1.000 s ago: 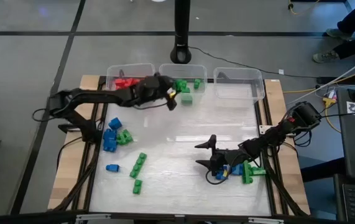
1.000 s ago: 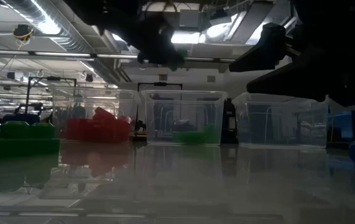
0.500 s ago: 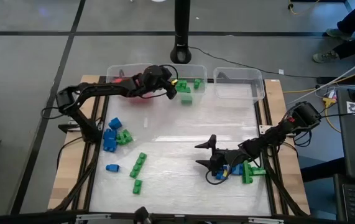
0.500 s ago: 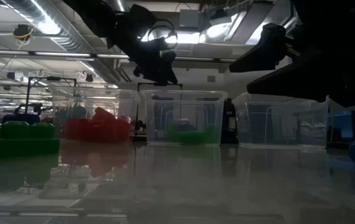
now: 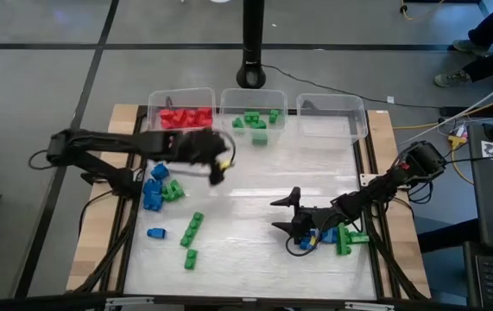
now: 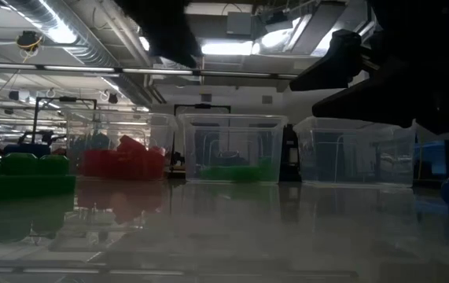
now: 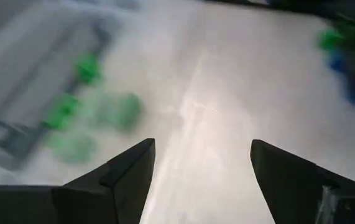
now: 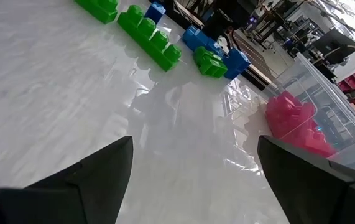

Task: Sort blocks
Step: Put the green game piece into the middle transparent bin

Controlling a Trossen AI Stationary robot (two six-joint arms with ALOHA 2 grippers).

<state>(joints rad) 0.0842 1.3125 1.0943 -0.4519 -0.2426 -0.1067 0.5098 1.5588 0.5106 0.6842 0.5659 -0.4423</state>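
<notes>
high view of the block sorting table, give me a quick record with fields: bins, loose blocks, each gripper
left bin: red blocks
middle bin: green blocks
right bin: no blocks visible
loose blocks, left side: blue and green cluster, green row, single blue block
loose blocks, right side: blue and green pile
left gripper: open, empty, above the table in front of the red bin
right gripper: open, empty, beside the right pile

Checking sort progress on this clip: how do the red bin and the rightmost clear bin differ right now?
The red bin, far left in the row, holds a pile of red blocks; the rightmost bin shows no blocks in the high view or the low view. The left gripper, open with nothing between its fingers, hangs nearer the red bin; the right gripper is well short of the rightmost bin. Both are clear tubs along the table's far edge.
</notes>
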